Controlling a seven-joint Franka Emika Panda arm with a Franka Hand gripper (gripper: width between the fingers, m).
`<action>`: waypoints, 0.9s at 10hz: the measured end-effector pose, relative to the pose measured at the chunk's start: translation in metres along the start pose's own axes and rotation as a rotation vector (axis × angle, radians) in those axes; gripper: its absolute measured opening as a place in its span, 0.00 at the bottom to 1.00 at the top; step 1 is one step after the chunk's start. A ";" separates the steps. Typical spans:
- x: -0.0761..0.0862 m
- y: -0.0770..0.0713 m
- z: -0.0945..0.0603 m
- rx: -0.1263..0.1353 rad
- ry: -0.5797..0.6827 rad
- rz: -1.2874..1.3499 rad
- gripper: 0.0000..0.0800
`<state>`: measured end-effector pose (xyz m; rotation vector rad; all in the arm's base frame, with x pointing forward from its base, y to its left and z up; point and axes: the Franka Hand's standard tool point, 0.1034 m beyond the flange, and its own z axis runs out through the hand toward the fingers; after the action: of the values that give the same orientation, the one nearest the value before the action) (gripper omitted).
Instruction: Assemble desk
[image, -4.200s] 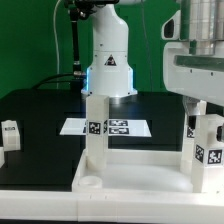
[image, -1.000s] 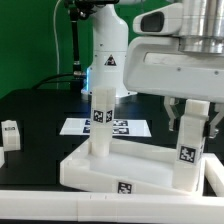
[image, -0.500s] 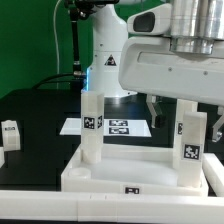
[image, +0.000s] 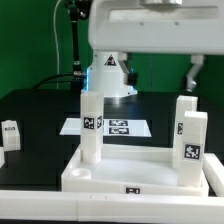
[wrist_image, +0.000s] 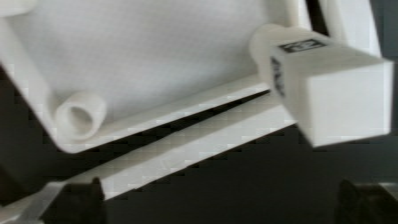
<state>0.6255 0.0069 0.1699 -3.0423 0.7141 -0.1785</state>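
Note:
The white desk tabletop (image: 150, 176) lies upside down near the front, with three white tagged legs standing in it: one at the exterior view's left (image: 91, 125), two at its right (image: 187, 140). My gripper (image: 160, 70) hangs open and empty high above the tabletop, clear of all three legs. In the wrist view the gripper (wrist_image: 217, 205) is open, with dark fingertips (wrist_image: 68, 200) at both sides. Beneath it are the tabletop's corner (wrist_image: 125, 50), a round empty socket (wrist_image: 80, 112) and a tagged leg (wrist_image: 329, 85).
A loose white tagged part (image: 10, 133) lies at the exterior view's far left. The marker board (image: 115, 127) lies behind the tabletop, before the robot base (image: 108, 70). A white ledge (image: 60, 205) runs along the front, also in the wrist view (wrist_image: 196, 150).
My gripper has let go of one of the right legs and risen well above it, towards the camera. The tabletop was shifted and turned earlier and now lies still with all three legs upright.

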 end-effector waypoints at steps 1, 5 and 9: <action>0.006 0.022 0.001 -0.007 0.008 -0.040 0.81; 0.009 0.029 0.008 -0.014 0.014 -0.043 0.81; 0.008 0.088 0.028 -0.058 0.040 -0.372 0.81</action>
<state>0.5966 -0.0760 0.1399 -3.2052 0.1490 -0.2245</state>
